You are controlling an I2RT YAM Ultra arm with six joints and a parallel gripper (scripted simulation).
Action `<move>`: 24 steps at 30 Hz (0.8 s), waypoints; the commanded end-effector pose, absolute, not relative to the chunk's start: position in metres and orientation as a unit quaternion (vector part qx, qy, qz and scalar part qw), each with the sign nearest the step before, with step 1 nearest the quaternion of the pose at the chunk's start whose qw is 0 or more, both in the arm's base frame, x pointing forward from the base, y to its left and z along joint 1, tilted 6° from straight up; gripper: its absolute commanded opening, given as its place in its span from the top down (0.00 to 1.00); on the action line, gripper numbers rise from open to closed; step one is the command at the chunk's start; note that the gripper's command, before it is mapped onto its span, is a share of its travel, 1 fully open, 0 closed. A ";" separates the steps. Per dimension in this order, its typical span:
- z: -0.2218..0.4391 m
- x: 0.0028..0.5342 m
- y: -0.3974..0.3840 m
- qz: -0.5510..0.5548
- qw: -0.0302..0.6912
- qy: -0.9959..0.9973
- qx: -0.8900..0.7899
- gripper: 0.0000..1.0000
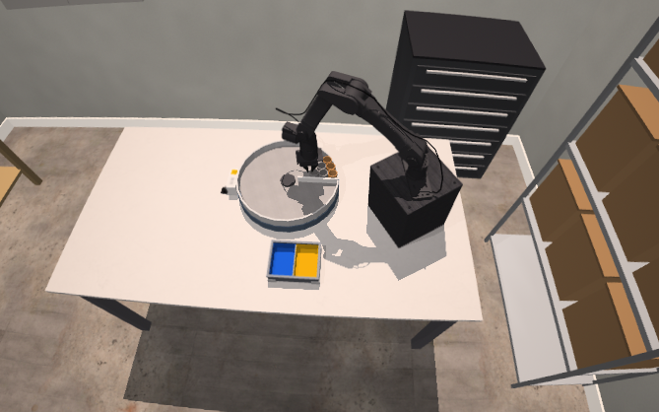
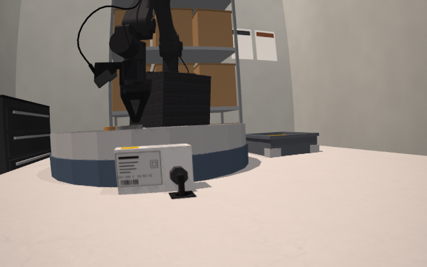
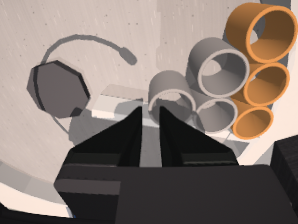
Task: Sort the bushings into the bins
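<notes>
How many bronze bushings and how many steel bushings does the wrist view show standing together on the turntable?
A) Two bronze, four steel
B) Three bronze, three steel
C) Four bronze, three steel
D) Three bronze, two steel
B: three orange-brown bronze bushings line the outer side of the cluster, and three grey steel bushings sit beside them, nearer the black claw.

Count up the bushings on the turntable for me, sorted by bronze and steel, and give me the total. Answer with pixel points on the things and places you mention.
Bronze bushings (image 1: 332,173) (image 3: 274,85): 3
Steel bushings (image 3: 192,62): 3
Total on the turntable (image 1: 260,189) (image 2: 149,142): 6
</notes>
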State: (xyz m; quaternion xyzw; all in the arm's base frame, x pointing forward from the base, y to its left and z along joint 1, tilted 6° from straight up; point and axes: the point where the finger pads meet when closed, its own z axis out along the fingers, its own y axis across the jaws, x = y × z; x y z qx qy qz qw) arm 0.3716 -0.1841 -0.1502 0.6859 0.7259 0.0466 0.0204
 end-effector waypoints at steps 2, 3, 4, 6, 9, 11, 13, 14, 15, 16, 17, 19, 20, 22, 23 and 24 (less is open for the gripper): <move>-0.147 0.369 -0.185 0.043 0.027 0.725 0.687 0.86; -0.146 0.369 -0.185 0.043 0.028 0.725 0.687 0.86; -0.146 0.369 -0.185 0.043 0.028 0.725 0.687 0.86; -0.141 0.379 -0.190 0.047 0.041 0.724 0.687 0.86; -0.144 0.374 -0.188 0.044 0.031 0.725 0.687 0.86; -0.144 0.374 -0.187 0.044 0.031 0.725 0.687 0.86; -0.144 0.374 -0.187 0.044 0.031 0.725 0.687 0.86; -0.144 0.374 -0.187 0.044 0.031 0.725 0.687 0.86; -0.144 0.374 -0.187 0.044 0.031 0.725 0.687 0.86; -0.144 0.374 -0.187 0.044 0.031 0.725 0.687 0.86; -0.144 0.374 -0.187 0.044 0.031 0.725 0.687 0.86; -0.144 0.374 -0.187 0.044 0.031 0.725 0.687 0.86; -0.144 0.374 -0.187 0.044 0.031 0.725 0.687 0.86; -0.144 0.374 -0.187 0.044 0.031 0.725 0.687 0.86; -0.144 0.374 -0.187 0.044 0.031 0.725 0.687 0.86; -0.144 0.374 -0.187 0.044 0.031 0.725 0.687 0.86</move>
